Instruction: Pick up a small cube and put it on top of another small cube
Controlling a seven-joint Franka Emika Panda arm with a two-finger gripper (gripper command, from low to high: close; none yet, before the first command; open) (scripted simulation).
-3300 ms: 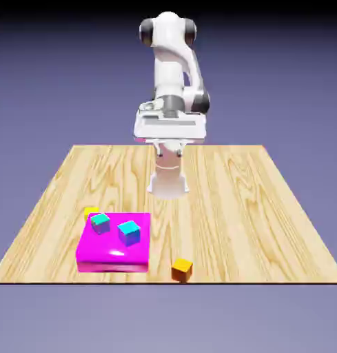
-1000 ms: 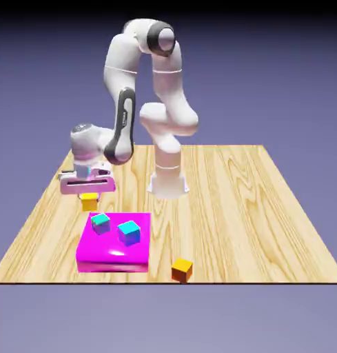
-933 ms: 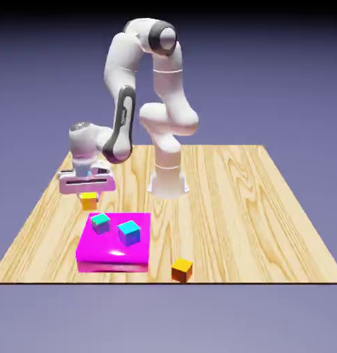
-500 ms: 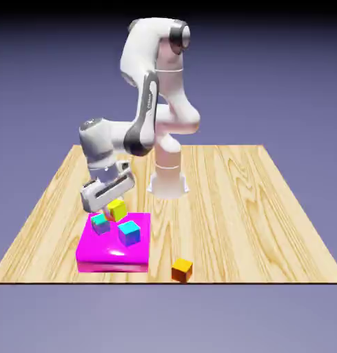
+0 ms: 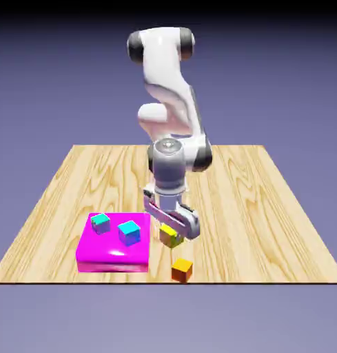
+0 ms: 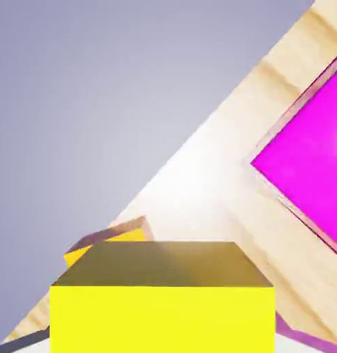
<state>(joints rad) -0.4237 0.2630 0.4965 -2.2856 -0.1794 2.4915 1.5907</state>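
Note:
My gripper is shut on the small yellow cube and carries it above the table, a little above and just left of the small orange cube, which rests near the table's front edge. In the hand view the yellow cube fills the bottom middle between both fingertips, which show in the bottom corners. Behind it, at its upper left, a corner of the orange cube peeks out.
A magenta block lies at the exterior view's left of the held cube, with two cyan cubes on top. Its magenta face shows at the hand view's right. The wooden table's front edge runs just past the orange cube.
The arm went to the yellow cube behind the magenta block, shut on it and lifted it. It has since carried it over the block toward the exterior view's right, near the orange cube.

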